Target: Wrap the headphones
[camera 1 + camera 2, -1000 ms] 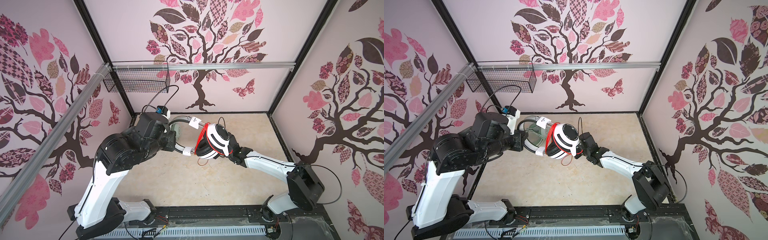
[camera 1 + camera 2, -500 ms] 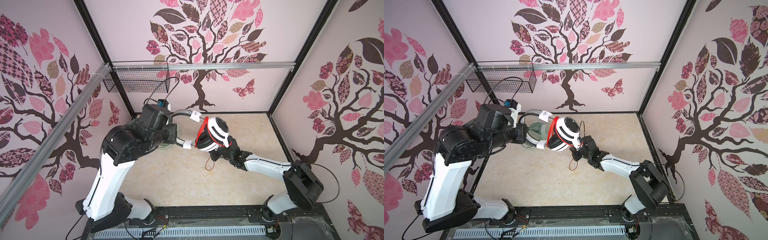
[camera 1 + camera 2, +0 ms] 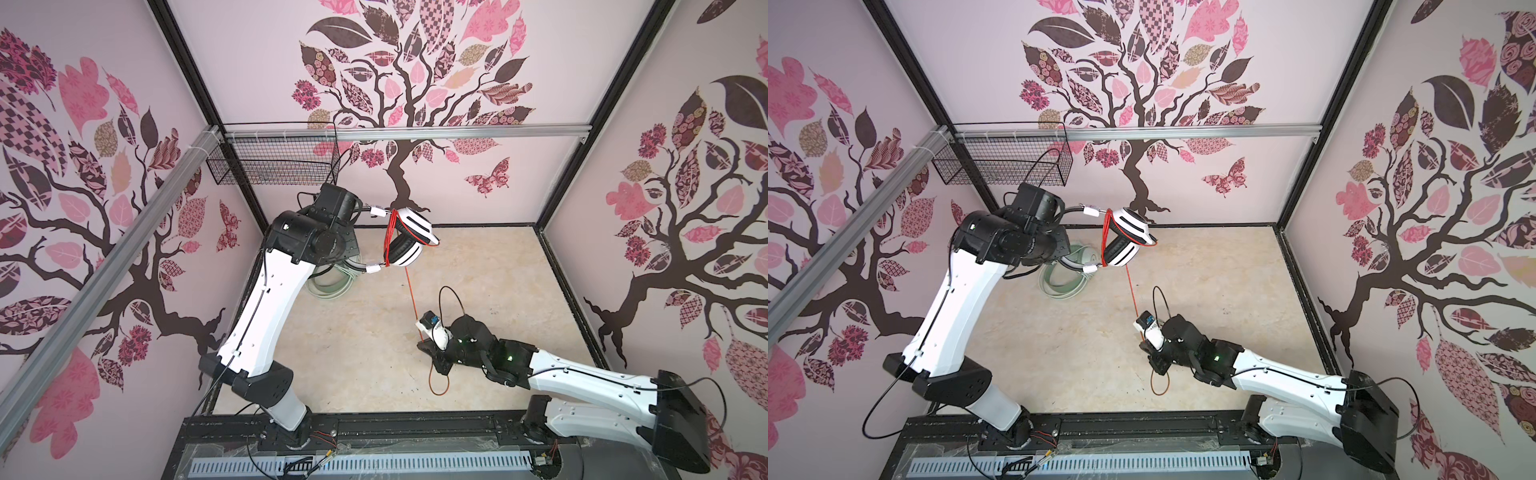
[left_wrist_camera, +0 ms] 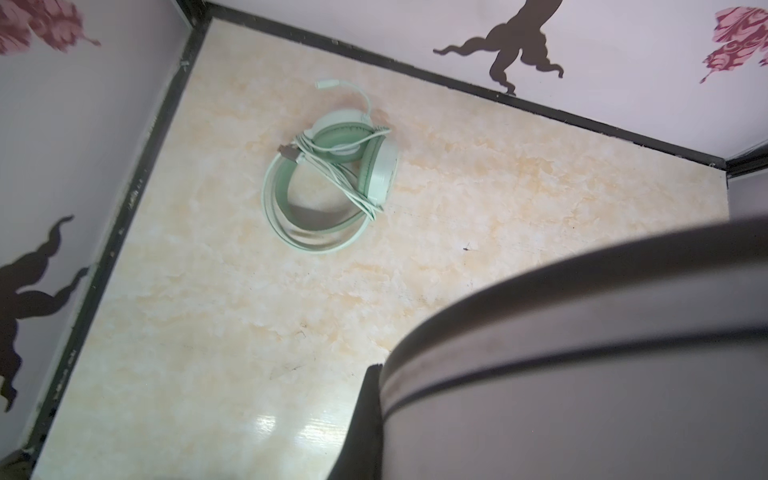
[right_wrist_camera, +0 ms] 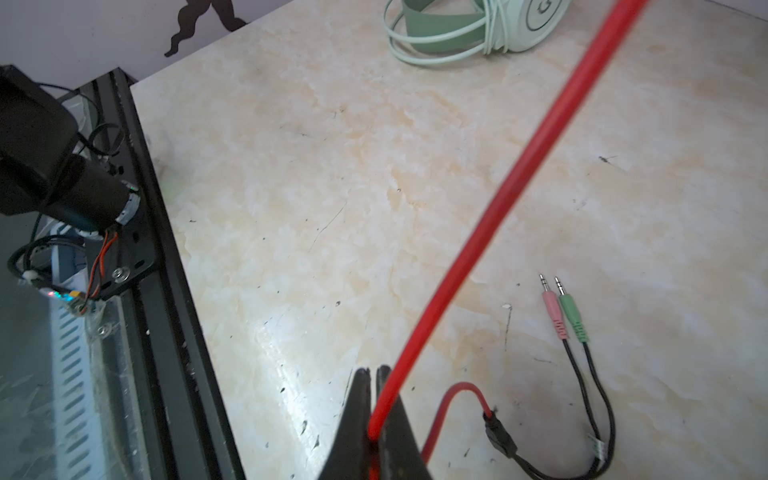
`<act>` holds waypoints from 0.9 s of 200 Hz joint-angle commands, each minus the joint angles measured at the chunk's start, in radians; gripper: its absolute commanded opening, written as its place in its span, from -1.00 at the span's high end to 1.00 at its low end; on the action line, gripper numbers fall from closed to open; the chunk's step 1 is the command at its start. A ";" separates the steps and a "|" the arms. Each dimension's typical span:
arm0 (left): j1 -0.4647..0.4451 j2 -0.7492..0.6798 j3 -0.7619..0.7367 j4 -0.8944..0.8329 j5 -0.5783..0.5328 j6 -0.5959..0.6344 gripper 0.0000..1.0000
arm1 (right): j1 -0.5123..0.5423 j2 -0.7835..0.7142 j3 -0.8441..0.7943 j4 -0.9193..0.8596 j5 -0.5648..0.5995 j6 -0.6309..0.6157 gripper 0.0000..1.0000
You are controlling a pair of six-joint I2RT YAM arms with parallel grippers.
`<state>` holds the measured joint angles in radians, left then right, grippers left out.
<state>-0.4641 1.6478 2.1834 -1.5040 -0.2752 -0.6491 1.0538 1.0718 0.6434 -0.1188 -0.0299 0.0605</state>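
Only the right wrist view shows the two plugs, one pink and one green. They lie on the table just beside the right gripper, whose fingers are pressed together on the orange-red cord. The cord runs straight and taut up from them. Both top views show where it leads: to the white headphones, which hang in the air well apart from the right fingers, with several red turns wound across them beside the ear cups. In the top views the left gripper is hidden under its own wrist. The left wrist view shows one dark finger against the grey headband, so that gripper is clamped on the white pair. The mint-green headphones, their pale cord bundled round them, lie on the table below the left fingers. Counted: two pairs of headphones, two plugs, two grippers.
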 commanded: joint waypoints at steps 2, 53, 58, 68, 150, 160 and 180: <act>0.056 -0.017 -0.038 0.189 0.137 -0.170 1.00 | 0.122 0.019 0.092 -0.247 0.097 0.019 1.00; 0.125 -0.002 -0.218 0.316 0.403 -0.216 1.00 | 0.245 0.107 0.253 -0.365 0.177 0.027 1.00; 0.125 -0.005 -0.226 0.319 0.408 -0.216 1.00 | 0.245 0.108 0.254 -0.365 0.181 0.025 1.00; 0.127 -0.009 -0.235 0.326 0.425 -0.211 1.00 | 0.245 0.109 0.255 -0.360 0.189 0.023 1.00; 0.166 -0.023 -0.278 0.387 0.610 -0.180 1.00 | 0.288 0.197 0.272 -0.365 0.106 0.018 1.00; 0.166 -0.026 -0.270 0.366 0.560 -0.173 1.00 | 0.294 0.195 0.278 -0.370 0.120 0.021 1.00; 0.165 -0.030 -0.256 0.318 0.442 -0.140 1.00 | 0.308 0.167 0.305 -0.409 0.159 0.025 1.00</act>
<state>-0.3168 1.6539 1.8893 -1.3190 0.2558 -0.7681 1.3212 1.2469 0.8989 -0.4290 0.1585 0.0834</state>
